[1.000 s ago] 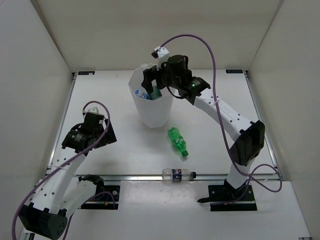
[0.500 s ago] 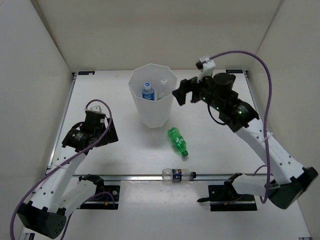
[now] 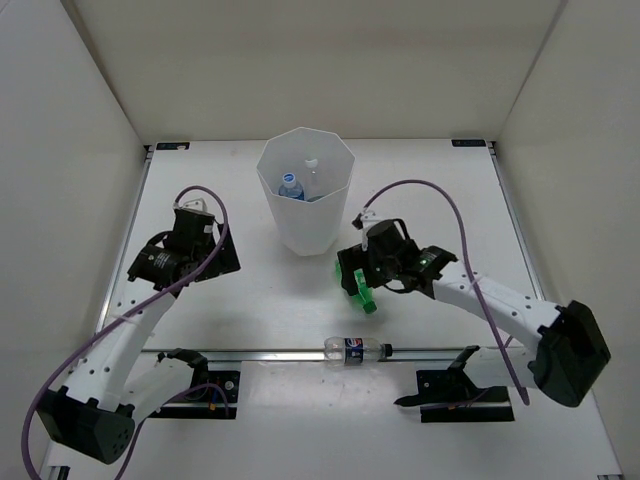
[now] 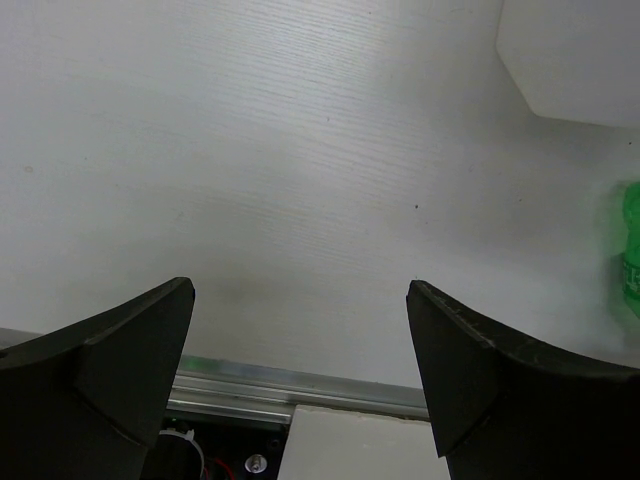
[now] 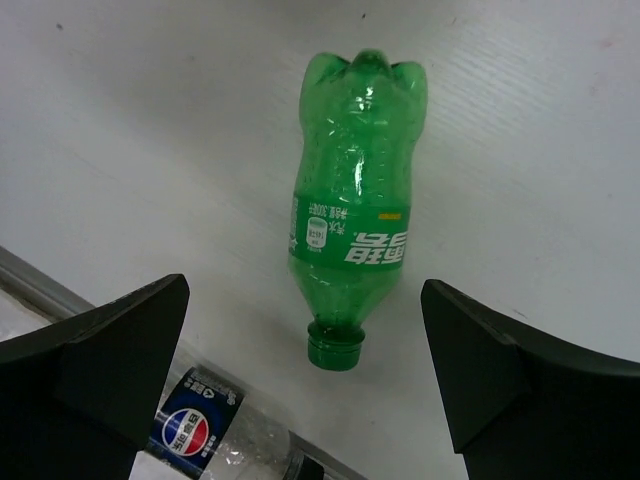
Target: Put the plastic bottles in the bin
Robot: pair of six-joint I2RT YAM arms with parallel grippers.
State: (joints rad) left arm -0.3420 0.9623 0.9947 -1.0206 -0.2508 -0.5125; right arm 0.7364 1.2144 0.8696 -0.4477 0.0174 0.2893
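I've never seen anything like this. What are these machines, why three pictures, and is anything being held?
These are two robot arms bolted to a white table. One picture looks down from overhead. The other two come from a camera on each wrist, so the dark wedges are that arm's own fingers. The left gripper is open over bare table. The right gripper is open above a green bottle lying on its side; neither holds anything. A clear bottle with a blue-red label lies by the front rail. The white bin holds two more bottles.
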